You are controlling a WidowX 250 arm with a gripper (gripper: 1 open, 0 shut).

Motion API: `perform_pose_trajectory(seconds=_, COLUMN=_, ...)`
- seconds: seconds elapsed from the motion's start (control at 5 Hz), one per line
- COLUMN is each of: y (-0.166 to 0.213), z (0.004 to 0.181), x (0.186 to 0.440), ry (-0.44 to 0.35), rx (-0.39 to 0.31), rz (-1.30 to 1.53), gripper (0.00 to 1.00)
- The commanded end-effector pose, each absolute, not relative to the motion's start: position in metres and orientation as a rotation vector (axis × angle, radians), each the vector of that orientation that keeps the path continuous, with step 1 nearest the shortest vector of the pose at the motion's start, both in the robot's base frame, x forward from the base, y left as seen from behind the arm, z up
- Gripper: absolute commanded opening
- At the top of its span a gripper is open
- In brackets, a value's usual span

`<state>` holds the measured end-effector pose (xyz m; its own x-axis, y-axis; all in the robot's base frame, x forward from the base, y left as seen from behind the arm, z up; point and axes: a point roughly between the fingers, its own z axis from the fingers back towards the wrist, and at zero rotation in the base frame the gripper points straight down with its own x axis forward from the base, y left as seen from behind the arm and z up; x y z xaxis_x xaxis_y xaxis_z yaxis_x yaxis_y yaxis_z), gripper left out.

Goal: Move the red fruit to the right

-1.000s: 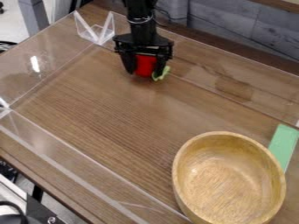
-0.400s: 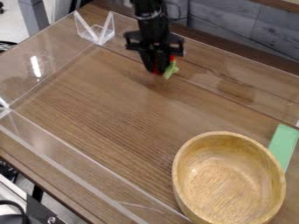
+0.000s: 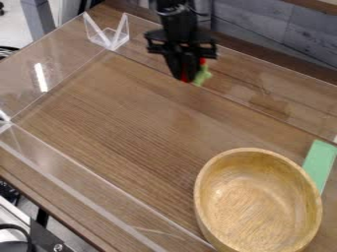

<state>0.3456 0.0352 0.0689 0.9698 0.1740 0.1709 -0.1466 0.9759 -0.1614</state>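
**Ana:** Wood-grain tabletop fills most of the one camera view, with a low clear plastic wall running along its near and left edges. Grey panels stand behind it. What do you make of the arm?

**Ben:** Black arm comes down from the top edge, near the far side of the tabletop. Its tool points almost straight down, and the fingers are drawn in narrow.

**Ana:** Around what?

**Ben:** Around the red fruit. A strip of red shows between the dark fingers, and a pale green leafy bit sticks out at the lower right of the tip. Most of it is hidden by the fingers.

**Ana:** Is it resting on the wood?

**Ben:** Looks lifted just clear of it, but the gap is small and I cannot be sure from this angle.

**Ana:** And the rest?

**Ben:** Round wooden bowl sits in the near right corner, well apart from the tool, with nothing visible inside. A flat green piece lies just beside the bowl's upper right rim, at the picture's right edge. A clear plastic bracket stands at the far left, near the arm.
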Motion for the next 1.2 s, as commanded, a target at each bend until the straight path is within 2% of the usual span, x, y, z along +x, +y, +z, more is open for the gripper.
perform_pose_trajectory(seconds=0.0, y=0.017, z=0.087, x=0.348, ry=-0.255, rx=-0.143, rz=0.201, gripper=0.0)
perform_pose_trajectory(seconds=0.4, y=-0.031, z=0.054, x=0.339, ry=-0.241, rx=-0.138, rz=0.316, gripper=0.0)
perform_pose_trajectory(seconds=0.6, y=-0.045, z=0.042, x=0.338, ry=-0.233, rx=-0.148, rz=0.362, gripper=1.0)
perform_pose_trajectory(seconds=0.8, y=-0.035, z=0.043, x=0.337, ry=-0.223, rx=-0.155, rz=0.384, gripper=1.0)
perform_pose_trajectory(seconds=1.0, y=-0.025, z=0.047, x=0.337, ry=-0.224, rx=-0.154, rz=0.413, gripper=0.0)
